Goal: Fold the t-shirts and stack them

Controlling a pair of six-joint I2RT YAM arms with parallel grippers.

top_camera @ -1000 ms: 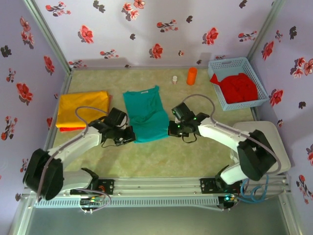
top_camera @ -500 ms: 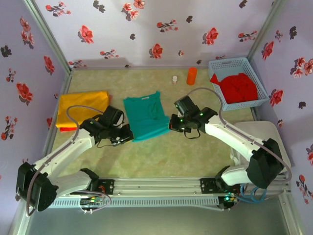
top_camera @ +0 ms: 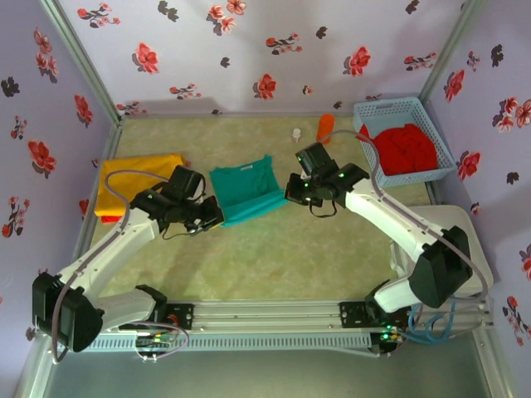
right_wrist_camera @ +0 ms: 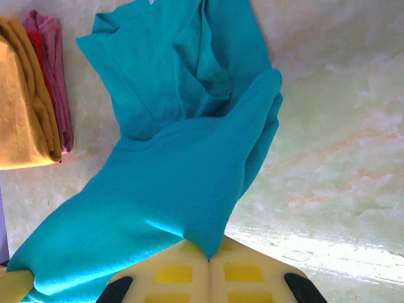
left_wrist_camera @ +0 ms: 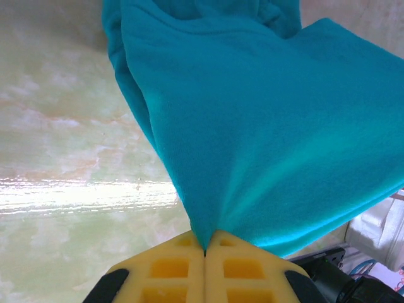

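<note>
- Left gripper (top_camera: 216, 220) and right gripper (top_camera: 292, 194), each clamped shut on the teal t-shirt (top_camera: 245, 189) stretched between them, are carrying its near hem farther forward than a second ago.
- The cloth ahead of them is doubling toward the collar, so the fold is probably nearing completion.

You look down on the whole worktop (top_camera: 274, 257) from above its near edge; both wrist cameras, up close, share the teal shirt (top_camera: 242, 189).

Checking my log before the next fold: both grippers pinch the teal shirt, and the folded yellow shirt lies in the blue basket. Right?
No. The top view shows the yellow shirt lying left of the teal shirt, outside the basket, which holds red cloth. The left gripper and right gripper do pinch it.
</note>
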